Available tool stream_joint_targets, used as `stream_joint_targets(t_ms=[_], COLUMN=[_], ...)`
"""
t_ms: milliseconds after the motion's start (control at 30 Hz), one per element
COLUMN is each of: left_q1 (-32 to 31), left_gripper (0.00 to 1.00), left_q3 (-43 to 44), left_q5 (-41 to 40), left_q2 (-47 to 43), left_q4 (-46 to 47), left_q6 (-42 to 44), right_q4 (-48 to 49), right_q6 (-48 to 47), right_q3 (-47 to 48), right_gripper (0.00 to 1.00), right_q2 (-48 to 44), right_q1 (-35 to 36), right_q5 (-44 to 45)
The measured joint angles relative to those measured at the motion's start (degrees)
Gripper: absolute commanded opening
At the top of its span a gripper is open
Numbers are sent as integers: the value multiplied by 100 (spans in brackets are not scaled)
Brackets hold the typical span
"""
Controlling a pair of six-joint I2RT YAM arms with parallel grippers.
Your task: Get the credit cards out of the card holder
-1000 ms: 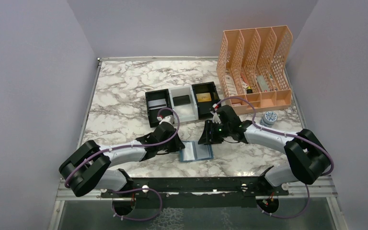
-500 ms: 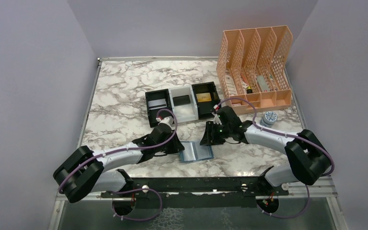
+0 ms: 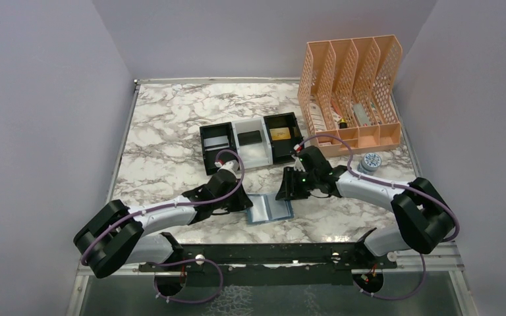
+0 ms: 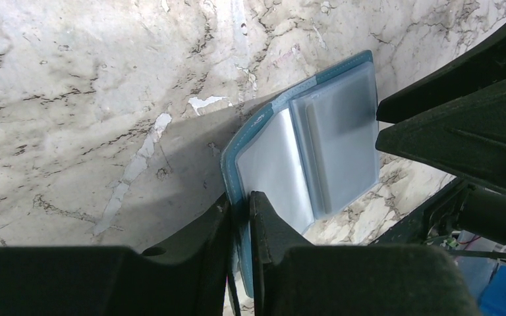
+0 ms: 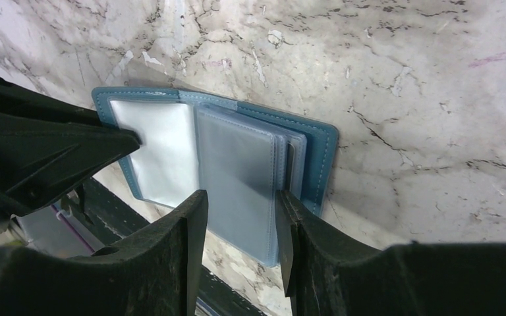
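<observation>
Pinched left edge of the card holder [image 4: 303, 158] between nearly closed jaws of left gripper [image 4: 240, 204]. Straddled its clear inner sleeves [image 5: 237, 164] with spread jaws of right gripper [image 5: 240, 196]. Lay open on marble table [image 3: 171, 131], lower centre of overhead frame.

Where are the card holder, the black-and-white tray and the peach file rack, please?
card holder [image 3: 270, 209], top view, its open inside panels.
black-and-white tray [image 3: 249, 122], top view, back rim of white middle compartment.
peach file rack [image 3: 321, 69], top view, a mesh divider wall.
</observation>
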Motion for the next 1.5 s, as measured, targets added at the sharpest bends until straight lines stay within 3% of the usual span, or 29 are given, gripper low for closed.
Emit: stream_joint_targets(t_ms=[467,833,1500], left_q1=[2,2,2], left_gripper=[9,8,8], left_q3=[0,22,90], left_q5=[15,26,66], left_q2=[203,291,367], left_q4=[37,66,66], left_q6=[7,55,105], right_q4=[214,90,-98], right_q6=[-136,-389,-557], right_q3=[-2,20,188], right_gripper=[39,41,56], right_q2=[197,94,22], right_q1=[-4,-4,-4], right_q5=[-299,-450,-645])
